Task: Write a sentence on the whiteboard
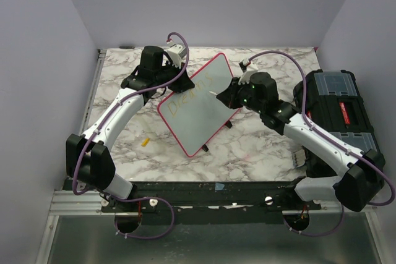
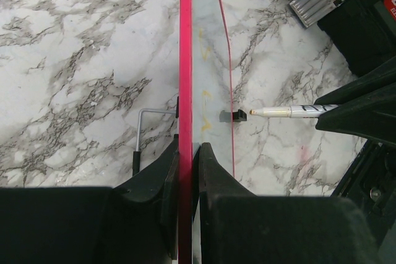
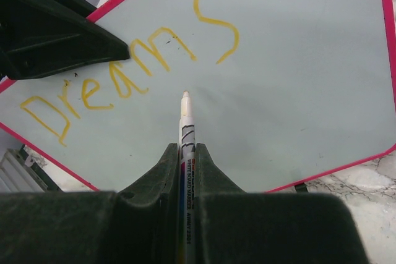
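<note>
whiteboard (image 1: 198, 106) tilted at the middle of the marble counter (image 1: 247, 146), between the two arms, one corner pointing toward the near edge. left jaws clenched on its pink rim (image 2: 185, 60), one finger (image 2: 154, 177) on each side of the board, seen edge-on from the left wrist. right jaws grasping a white marker (image 3: 185, 122), barrel pinched lengthwise between them, tip aimed at the board's face just under the yellow lettering (image 3: 130, 66); contact between tip and face impossible to tell. lettering reading "dreams" across the face, final s larger and set higher than the rest. small black clip (image 2: 232, 115) on the board's rim, just beside the marker tip in the left wrist view. small yellow piece (image 1: 145, 142) loose on the counter, left of the board. black toolbox (image 1: 337, 109) at the counter's right side, beside the right arm.
</note>
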Tool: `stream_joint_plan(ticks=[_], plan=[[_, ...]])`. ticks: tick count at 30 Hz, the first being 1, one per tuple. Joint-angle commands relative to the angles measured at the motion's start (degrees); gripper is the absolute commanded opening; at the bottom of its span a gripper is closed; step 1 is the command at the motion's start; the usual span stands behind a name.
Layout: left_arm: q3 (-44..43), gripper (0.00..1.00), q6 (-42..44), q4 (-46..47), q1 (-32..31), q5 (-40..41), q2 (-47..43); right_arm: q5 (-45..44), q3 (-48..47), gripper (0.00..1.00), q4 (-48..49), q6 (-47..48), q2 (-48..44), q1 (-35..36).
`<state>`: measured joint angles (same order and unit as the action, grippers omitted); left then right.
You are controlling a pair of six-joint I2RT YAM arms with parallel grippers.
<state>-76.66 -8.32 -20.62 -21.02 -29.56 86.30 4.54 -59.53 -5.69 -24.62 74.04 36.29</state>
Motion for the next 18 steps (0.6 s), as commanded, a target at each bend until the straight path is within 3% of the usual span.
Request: stream_joint_plan(ticks=[1,18], plan=[[2.6,0.00,8.6,-4.6,-0.9,4.1,1.2,1.4,0.9,0.01,-0.1,-0.4,-1.4,0.1],[3.6,0.00,6.6,-2.7,-0.9,5.2,-0.4,1.0,0.6,0.01,-1.4,1.0,-1.8,0.9]])
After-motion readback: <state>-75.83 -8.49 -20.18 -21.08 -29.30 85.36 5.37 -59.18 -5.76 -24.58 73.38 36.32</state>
